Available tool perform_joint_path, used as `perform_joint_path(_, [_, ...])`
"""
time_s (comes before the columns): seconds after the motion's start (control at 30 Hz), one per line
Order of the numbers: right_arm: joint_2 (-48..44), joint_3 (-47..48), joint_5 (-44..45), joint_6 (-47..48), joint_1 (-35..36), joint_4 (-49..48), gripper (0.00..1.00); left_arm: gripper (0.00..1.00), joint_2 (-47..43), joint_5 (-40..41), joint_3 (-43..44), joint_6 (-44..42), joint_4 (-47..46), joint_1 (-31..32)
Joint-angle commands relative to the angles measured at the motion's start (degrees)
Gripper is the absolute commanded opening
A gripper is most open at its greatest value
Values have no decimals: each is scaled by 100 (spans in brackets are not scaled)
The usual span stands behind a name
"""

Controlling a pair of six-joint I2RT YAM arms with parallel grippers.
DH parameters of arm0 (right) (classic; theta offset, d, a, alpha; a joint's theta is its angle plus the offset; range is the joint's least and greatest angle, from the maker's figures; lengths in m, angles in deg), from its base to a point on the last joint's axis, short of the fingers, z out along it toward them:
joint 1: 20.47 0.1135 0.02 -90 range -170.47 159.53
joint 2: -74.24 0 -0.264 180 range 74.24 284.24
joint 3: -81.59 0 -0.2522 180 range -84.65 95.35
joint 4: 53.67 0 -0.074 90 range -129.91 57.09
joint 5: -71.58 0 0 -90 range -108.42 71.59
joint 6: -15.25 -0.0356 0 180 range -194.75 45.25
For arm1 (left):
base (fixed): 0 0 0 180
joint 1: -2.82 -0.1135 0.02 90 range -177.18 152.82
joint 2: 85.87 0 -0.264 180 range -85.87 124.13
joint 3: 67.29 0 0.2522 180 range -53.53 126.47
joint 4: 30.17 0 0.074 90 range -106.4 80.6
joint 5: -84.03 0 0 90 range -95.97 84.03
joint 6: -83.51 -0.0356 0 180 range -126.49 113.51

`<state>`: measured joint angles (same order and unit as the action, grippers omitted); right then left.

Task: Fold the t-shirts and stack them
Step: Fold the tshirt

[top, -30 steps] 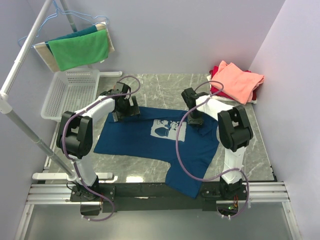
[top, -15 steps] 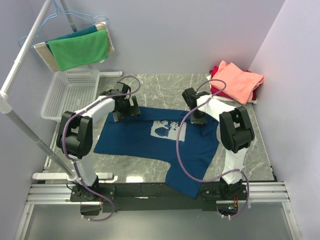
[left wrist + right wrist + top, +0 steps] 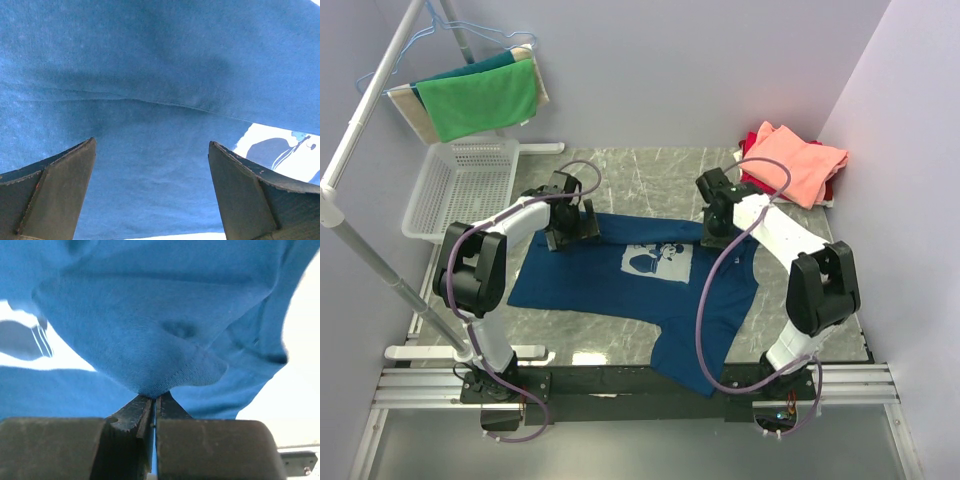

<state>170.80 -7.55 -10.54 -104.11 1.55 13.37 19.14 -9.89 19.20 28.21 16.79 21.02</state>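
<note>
The dark blue t-shirt (image 3: 610, 275) lies spread out in the middle of the table (image 3: 650, 170), its mouse picture (image 3: 657, 260) facing up; the left gripper (image 3: 152, 145) sits over the shirt's 10 o'clock edge, fingers spread wide; the right gripper (image 3: 154, 399), at 1 o'clock, is pinching a bump of blue cloth; the pink t-shirt (image 3: 798, 160) lies folded on the red t-shirt (image 3: 752, 140) at 2 o'clock.

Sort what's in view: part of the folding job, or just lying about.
Job: navy t-shirt, pinched by the right gripper; left gripper, open over it; folded salmon-pink t-shirt on the red t-shirt.
Lying about: hanging green cloth; white mesh basket.
</note>
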Motion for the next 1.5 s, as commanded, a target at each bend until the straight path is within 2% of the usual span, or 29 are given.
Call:
perform_joint_path(0.0, [-330,-362,-674,54,346,393,0,99,-200,-126,-57,-16,-199,9])
perform_joint_path(0.2, [-479,-845,-700,-227,1032,587,0,99,-192,-170,-22,-7,-225,9])
perform_joint_path(0.23, [-506,-950,-700,-280,1111,587,4,99,-183,-179,-22,-24,-225,9])
perform_joint_path(0.33, [-637,-1074,-569,-490,1269,640,39,99,-165,-223,-4,-24,-216,9])
perform_joint_path(0.4, [-848,-1162,-446,-692,1305,658,43,99,-174,-258,-4,-33,-234,26])
perform_joint_path(0.63, [-1446,-1697,38,-1343,1174,465,40,99,-209,-372,48,-103,-313,175])
perform_joint_path(0.9, [-893,-1883,91,-1493,620,-167,36,99,-165,-565,312,-182,-410,509])
perform_joint_path(1.17, [-235,-1181,284,-1064,-575,-494,35,99,-86,-399,602,-306,-322,931])
perform_joint_path(1.3, [188,-811,223,-817,-1198,-625,35,99,10,56,602,-227,-225,958])
perform_joint_path(1.47, [749,-302,354,-623,-1463,-696,35,99,72,647,611,-34,29,949])
